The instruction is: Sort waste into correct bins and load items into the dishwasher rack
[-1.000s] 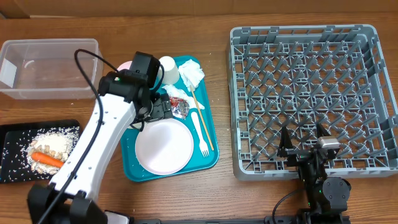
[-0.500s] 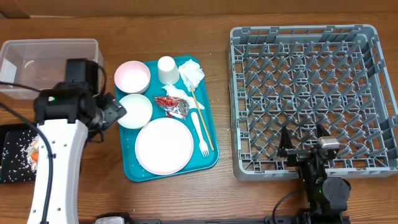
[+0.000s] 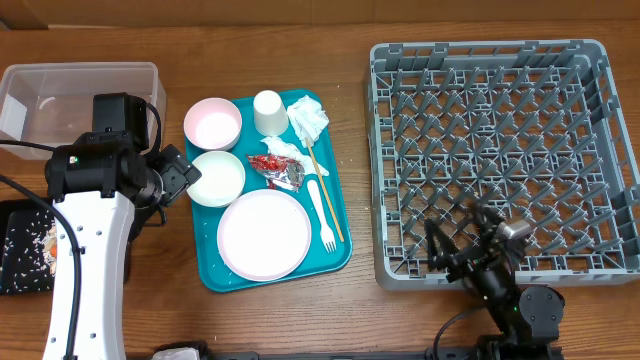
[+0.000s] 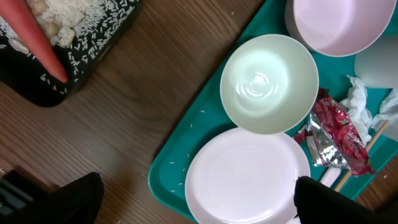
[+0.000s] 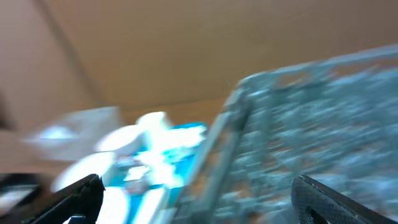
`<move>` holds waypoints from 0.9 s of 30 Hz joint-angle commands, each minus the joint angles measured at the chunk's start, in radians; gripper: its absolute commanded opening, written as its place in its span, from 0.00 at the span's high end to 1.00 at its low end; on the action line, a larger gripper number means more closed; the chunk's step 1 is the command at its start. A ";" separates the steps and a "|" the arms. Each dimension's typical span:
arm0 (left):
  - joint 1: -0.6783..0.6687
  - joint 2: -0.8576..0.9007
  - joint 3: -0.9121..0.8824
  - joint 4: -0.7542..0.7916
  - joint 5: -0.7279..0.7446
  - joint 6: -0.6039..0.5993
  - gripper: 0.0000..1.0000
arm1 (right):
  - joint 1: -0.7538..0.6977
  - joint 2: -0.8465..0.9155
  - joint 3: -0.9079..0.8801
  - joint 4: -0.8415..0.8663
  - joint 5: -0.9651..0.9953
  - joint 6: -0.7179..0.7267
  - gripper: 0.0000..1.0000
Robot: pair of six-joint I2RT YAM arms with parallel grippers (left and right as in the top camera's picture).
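Note:
The teal serving tray [image 3: 215, 275] holds a round white plate [image 3: 264, 236], a small pink bowl, a small white bowl [image 3: 213, 123] [image 3: 217, 178], a cup [image 3: 268, 112], crumpled napkins [image 3: 307, 118], a red-and-silver wrapper [image 3: 280, 170], a fork [image 3: 322, 212] and chopsticks [image 3: 325, 190]. My left gripper [image 3: 180, 172] hangs open just left of the tray; its wrist view looks down on the nearer bowl [image 4: 269, 83] and the plate [image 4: 247, 177]. A carrot [image 4: 40, 37] and rice lie in the black tray [image 4: 81, 74]. My right gripper [image 3: 455, 242] stands open over the front edge of the grey rack [image 3: 500, 150].
A clear tub [image 3: 60, 100] stands at the back left, partly behind my left arm. The black tray [image 3: 20, 270] lies at the front left, mostly under that arm. The right wrist view is blurred, showing the rack [image 5: 323, 124] and the teal tray [image 5: 174, 162].
My left arm has swung from above the serving tray out to its left side, uncovering the bowls. The right gripper has started turning towards the left.

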 commanded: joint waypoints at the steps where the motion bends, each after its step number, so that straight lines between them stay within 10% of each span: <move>1: 0.003 -0.004 0.016 0.000 0.013 -0.002 0.00 | -0.003 -0.012 -0.010 0.006 -0.266 0.310 0.00; 5: 0.055 -0.004 0.016 0.005 0.059 -0.003 0.00 | -0.002 -0.012 -0.010 0.027 -0.301 0.566 0.00; 13: 0.306 -0.004 0.016 -0.011 0.187 0.002 0.00 | -0.003 -0.012 0.029 0.411 -0.468 0.613 0.00; 27: 0.378 -0.004 0.016 -0.029 0.186 0.001 0.00 | -0.003 0.165 0.464 0.253 -0.385 0.412 0.00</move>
